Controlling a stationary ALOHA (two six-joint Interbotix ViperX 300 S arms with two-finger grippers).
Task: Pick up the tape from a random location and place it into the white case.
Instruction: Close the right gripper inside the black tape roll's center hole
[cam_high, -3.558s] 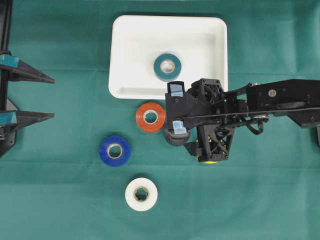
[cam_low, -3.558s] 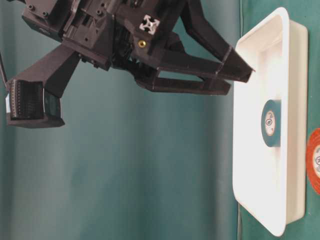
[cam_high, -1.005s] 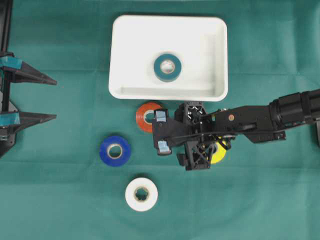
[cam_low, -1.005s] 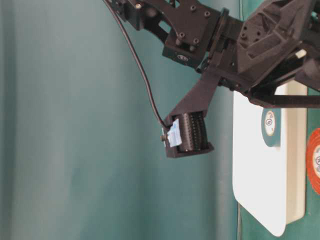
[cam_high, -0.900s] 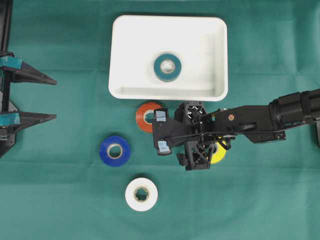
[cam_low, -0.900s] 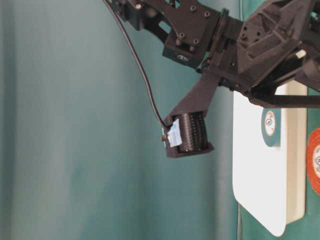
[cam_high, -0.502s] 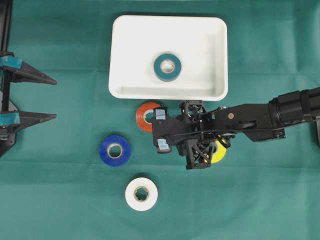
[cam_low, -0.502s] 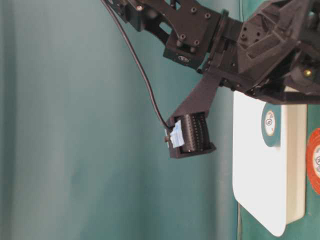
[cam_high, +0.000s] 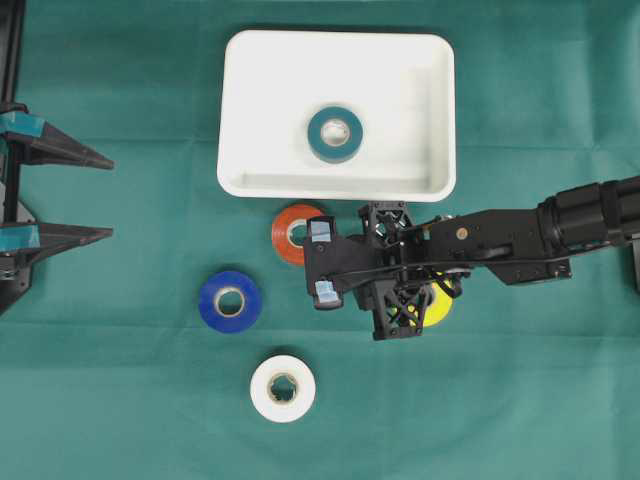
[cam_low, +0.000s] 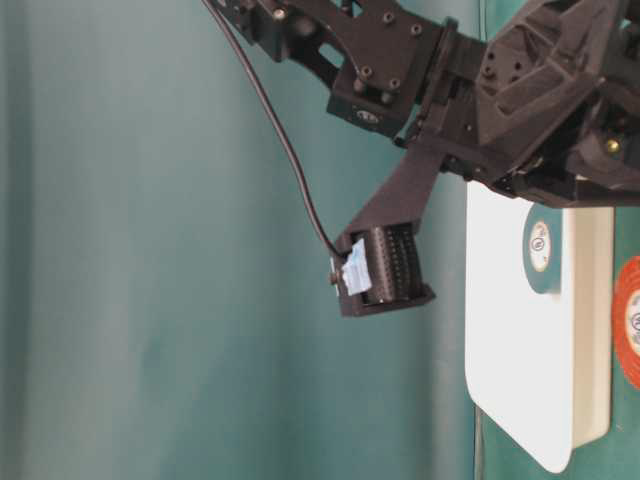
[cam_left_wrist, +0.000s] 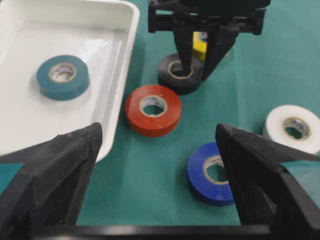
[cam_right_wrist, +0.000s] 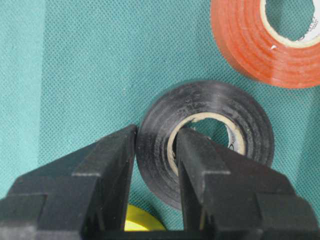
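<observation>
Pinching the wall of the black tape roll (cam_right_wrist: 205, 145), the right gripper (cam_right_wrist: 155, 165) has one finger (cam_right_wrist: 107, 172) against the roll's outer face and the other finger (cam_right_wrist: 207, 175) down inside its cardboard core, so the two fingers stand only a wall's thickness apart, clamped on the tape. From the left wrist view the same grip shows from the front: the black roll (cam_left_wrist: 180, 75) lies flat on the green cloth (cam_left_wrist: 165, 170) with the right gripper (cam_left_wrist: 192, 62) coming down on its far edge, and a yellow tape roll (cam_left_wrist: 201, 42) sits just behind it, mostly hidden. In the overhead view the right gripper (cam_high: 340, 268) covers the black roll, with the yellow roll (cam_high: 440, 308) peeking out under the arm. The orange-red tape roll (cam_high: 292, 232) lies just beside the gripper, between it and the white case (cam_high: 250, 110), which holds a teal tape roll (cam_high: 335, 134) lying flat near its middle. A blue tape roll (cam_high: 230, 301) and a white tape roll (cam_high: 282, 388) lie farther out on the cloth, well apart from the case. The left gripper (cam_high: 85, 195) hangs at the left edge with its fingers (cam_left_wrist: 60, 165) spread wide, holding nothing and touching nothing.
</observation>
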